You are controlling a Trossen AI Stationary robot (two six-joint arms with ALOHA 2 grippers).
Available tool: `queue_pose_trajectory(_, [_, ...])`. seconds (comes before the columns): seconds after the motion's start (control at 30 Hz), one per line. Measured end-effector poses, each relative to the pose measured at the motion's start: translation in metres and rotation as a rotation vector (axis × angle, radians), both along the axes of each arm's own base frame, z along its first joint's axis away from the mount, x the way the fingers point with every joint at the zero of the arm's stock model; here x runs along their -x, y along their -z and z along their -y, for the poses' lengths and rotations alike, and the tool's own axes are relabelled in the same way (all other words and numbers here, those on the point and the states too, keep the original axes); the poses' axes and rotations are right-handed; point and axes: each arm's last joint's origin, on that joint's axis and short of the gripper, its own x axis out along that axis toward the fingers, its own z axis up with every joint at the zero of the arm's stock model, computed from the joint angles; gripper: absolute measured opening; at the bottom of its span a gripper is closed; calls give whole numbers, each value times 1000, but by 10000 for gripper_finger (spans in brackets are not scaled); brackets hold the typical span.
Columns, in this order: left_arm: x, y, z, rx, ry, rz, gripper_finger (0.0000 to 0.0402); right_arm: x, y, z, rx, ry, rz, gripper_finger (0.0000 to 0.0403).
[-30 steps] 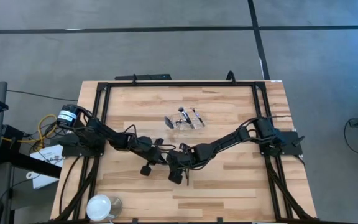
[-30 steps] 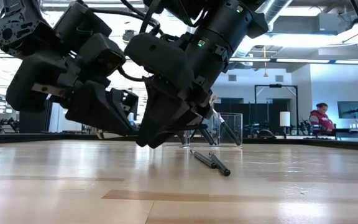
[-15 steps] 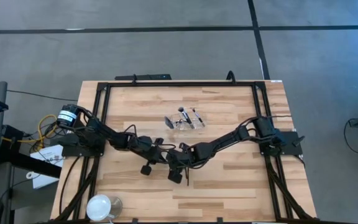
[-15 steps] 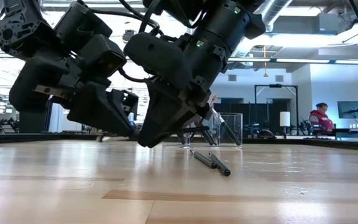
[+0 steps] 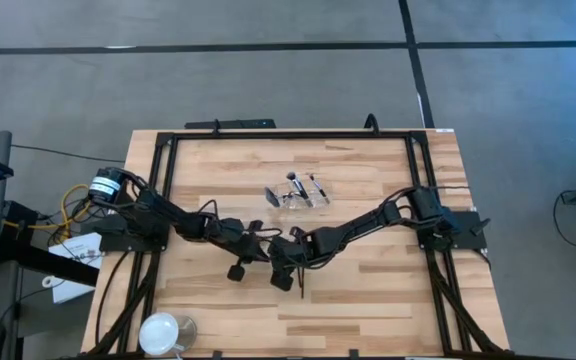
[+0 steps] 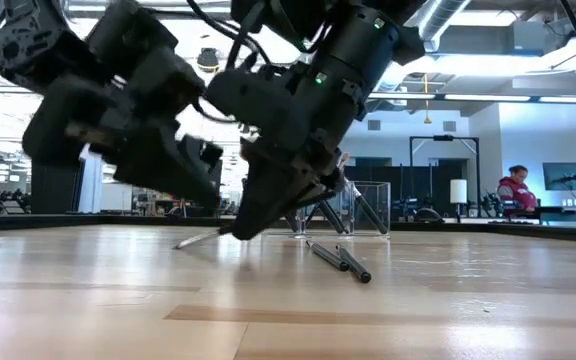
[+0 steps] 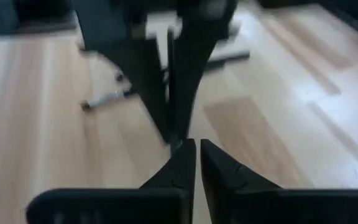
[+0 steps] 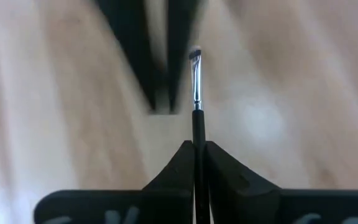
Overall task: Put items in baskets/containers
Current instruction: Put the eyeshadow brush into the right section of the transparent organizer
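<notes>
Right gripper (image 8: 196, 152): jaws clamped on slim silver-ferruled makeup brush (image 8: 196, 87). Left gripper (image 7: 197, 155): jaws nearly closed, empty, just beside. Clear rectangular plastic tray (image 5: 298, 192): apart, mid-table.

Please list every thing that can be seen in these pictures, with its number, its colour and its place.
table: one, light wood, under both arms
clear tray: one, see-through, on the far middle of the table
brushes in the tray: several, dark with silver parts; the exact number cannot be told
loose brushes: two, dark, lying on the table in front of the tray
held brush: one, dark handle, silver ferrule, in the right gripper
white dish: one, round, near left corner of the table
person: one, red top, far back in the room
right gripper: dark, shut on the held brush, mid-table
left gripper: dark, shut, holding nothing, beside the right one
</notes>
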Motion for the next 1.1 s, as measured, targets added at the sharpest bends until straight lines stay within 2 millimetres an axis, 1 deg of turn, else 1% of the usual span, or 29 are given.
queue_pose_trajectory(0.1, [1, -14, 0, 10, -5, 58, 25, 4, -5, -1, 60, 53, -3, 11])
queue_pose_trajectory(0.2, [2, -33, -1, 25, -7, 128, 25, 9, -20, 1, 78, 66, 6, 16])
queue_pose_trajectory(0.27, [5, -45, -1, 36, -7, 177, 23, 14, -36, 1, 98, 75, 17, 13])
queue_pose_trajectory(0.33, [7, -55, -2, 44, -7, 216, 20, 25, -59, 0, 145, 93, 37, 7])
queue_pose_trajectory(0.4, [9, -64, -2, 52, -7, 248, 18, 41, -88, -4, 227, 121, 72, 7])
queue_pose_trajectory(0.53, [12, -72, -3, 58, -7, 278, 13, 85, -141, -16, 459, 190, 170, 12])
queue_pose_trajectory(0.6, [12, -72, -3, 58, -8, 278, 12, 109, -157, -21, 589, 240, 243, 10])
queue_pose_trajectory(0.63, [12, -72, -3, 57, -8, 277, 12, 121, -160, -22, 642, 262, 278, 7])
queue_pose_trajectory(0.7, [12, -71, -3, 53, -6, 275, 12, 142, -154, -22, 716, 307, 327, 7])
queue_pose_trajectory(0.77, [12, -71, -3, 46, -3, 272, 12, 160, -139, -16, 724, 369, 374, 7])
queue_pose_trajectory(0.87, [12, -71, -4, 24, 3, 284, 11, 178, -112, 0, 691, 435, 433, 8])
queue_pose_trajectory(0.97, [11, -72, -7, 1, -46, 296, 11, 187, -91, 17, 618, 450, 488, 7])
queue_pose_trajectory(1.03, [9, -73, -12, -19, -121, 318, 11, 185, -86, 26, 529, 415, 559, 7])
queue_pose_trajectory(1.1, [8, -76, -17, -31, -179, 346, 14, 182, -85, 32, 431, 309, 669, 7])
